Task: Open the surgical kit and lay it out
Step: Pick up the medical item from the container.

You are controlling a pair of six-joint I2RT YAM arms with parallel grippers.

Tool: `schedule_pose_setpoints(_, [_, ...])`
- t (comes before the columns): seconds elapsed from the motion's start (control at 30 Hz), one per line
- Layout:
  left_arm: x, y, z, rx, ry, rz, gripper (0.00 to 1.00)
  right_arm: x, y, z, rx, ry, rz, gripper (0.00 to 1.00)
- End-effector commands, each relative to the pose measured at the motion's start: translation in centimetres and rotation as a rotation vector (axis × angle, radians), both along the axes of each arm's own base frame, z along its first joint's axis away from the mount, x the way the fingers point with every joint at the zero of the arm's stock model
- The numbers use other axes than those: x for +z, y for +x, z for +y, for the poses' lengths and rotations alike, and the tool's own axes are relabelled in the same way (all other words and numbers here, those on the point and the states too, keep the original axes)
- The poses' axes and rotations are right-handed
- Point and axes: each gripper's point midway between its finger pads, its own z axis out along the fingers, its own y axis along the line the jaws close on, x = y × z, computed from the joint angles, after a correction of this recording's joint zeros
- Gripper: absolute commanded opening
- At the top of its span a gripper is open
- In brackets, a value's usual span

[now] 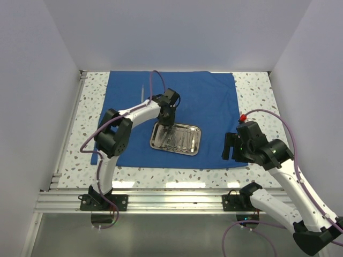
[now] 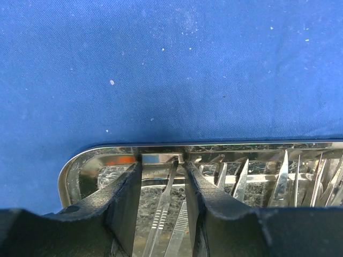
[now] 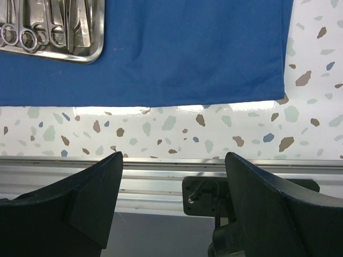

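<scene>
Left gripper [image 2: 162, 176]: down in the far-left corner of the steel tray [image 2: 80, 166]. Fingers [image 2: 126, 206] are part-way apart and straddle a slim silver instrument [image 2: 161, 206], with a second thin piece lying right alongside it. There's a gap on both sides, so it isn't clamped on anything and isn't carrying anything yet.

Right gripper [image 3: 173, 158]: jaws wide, nothing between them. It's parked over the near-right edge of the blue cloth [image 2: 161, 69], above the speckled table [image 1: 252, 85], well apart from the tray.

Where the kit is: the cloth is unfolded and lies flat over the middle of the table. The tray sits on it, slightly near of centre.

Progress, my read:
- Done: wrap opened, tray exposed.
- One thin silver piece [image 1: 142, 93] lies alone on the cloth, far-left of the tray. It looks like an instrument already laid out, but it's too small to say which.
- Left: nearly everything else. The ring-handled scissor types [image 3: 27, 35] and several tweezers are bunched side by side in the tray.

So roughly early-middle, with the open phase finished and layout barely started. The next pick looks fiddly. The pieces lie flat and close together on steel, so grabbing two at once or skidding off is the risk.
</scene>
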Motion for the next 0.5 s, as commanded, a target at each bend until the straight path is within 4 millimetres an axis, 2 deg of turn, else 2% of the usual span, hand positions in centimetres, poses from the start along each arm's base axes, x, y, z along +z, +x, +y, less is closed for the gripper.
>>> schedule_pose_setpoints(0.0, [1.4,-0.1,0.2,-0.004,-0.003,-0.036,0.41,0.4,0.0,-0.2,-0.016,0.003,-0.016,0.81])
schedule_pose_setpoints(0.23, [-0.6,-1.5,0.7,-0.010,-0.002,0.006,0.38,0.4,0.1,-0.1,-0.010,0.000,-0.007,0.81])
schedule_pose_setpoints(0.47, [-3.8,-3.6,1.8,-0.023,0.028,0.068,0.19,0.3,0.2,-0.2,-0.021,-0.007,-0.005,0.81])
